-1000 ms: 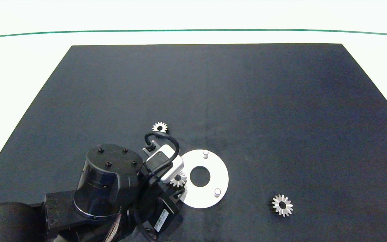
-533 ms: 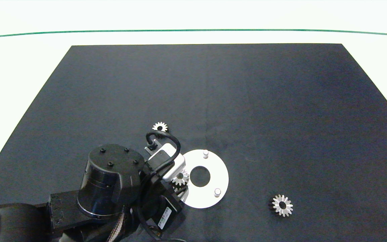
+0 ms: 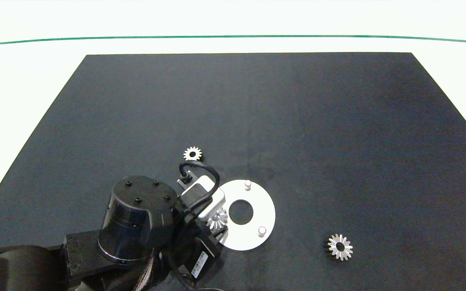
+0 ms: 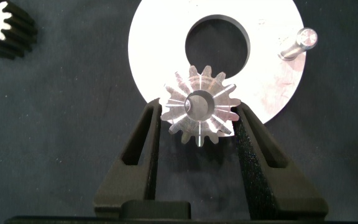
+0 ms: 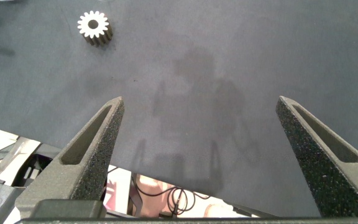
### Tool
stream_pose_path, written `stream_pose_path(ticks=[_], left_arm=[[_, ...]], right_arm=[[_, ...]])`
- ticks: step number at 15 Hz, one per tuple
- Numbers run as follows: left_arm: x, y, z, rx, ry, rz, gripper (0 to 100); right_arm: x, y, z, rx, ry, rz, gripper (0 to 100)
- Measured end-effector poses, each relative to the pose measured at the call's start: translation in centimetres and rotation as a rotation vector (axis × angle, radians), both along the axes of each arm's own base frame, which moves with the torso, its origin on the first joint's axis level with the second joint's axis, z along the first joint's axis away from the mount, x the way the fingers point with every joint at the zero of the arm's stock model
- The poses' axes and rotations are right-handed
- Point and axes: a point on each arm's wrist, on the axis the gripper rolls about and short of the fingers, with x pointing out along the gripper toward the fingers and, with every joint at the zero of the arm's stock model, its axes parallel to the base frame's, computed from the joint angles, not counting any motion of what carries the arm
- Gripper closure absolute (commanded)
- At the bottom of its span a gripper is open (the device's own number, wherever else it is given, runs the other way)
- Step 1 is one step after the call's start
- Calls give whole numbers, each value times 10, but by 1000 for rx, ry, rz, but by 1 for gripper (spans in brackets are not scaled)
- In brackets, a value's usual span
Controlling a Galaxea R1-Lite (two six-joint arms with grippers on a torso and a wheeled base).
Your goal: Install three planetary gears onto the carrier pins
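Observation:
My left gripper (image 3: 218,223) is shut on a silvery planetary gear (image 4: 199,107), holding it over the left rim of the white carrier disc (image 3: 264,210). A pale round shape shows through the gear's centre hole; I cannot tell whether the gear sits on a pin. Two carrier pins stand bare, the far one (image 3: 247,184) and the near one (image 3: 261,231). A second gear (image 3: 192,153) lies on the mat behind the left arm. A third gear (image 3: 340,247) lies to the disc's right. My right gripper (image 5: 200,106) hangs open over bare mat, out of the head view.
Everything rests on a black mat (image 3: 297,121) on a white table. The left arm's bulky wrist (image 3: 136,218) covers the mat's near left. In the right wrist view the mat's edge (image 5: 166,168) and cables beyond it show.
The left arm has shifted slightly right and toward the near edge, carrying the gear a little further over the disc's rim. The loose gears and the disc have stayed put.

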Motion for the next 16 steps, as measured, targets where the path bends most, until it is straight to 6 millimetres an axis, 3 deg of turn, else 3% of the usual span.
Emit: stream_pose_path(ticks=[16], left_arm=[[4,-1,-1,7,-30,-11,100]], right_arm=[[0,0,0,0,-1,2,0]])
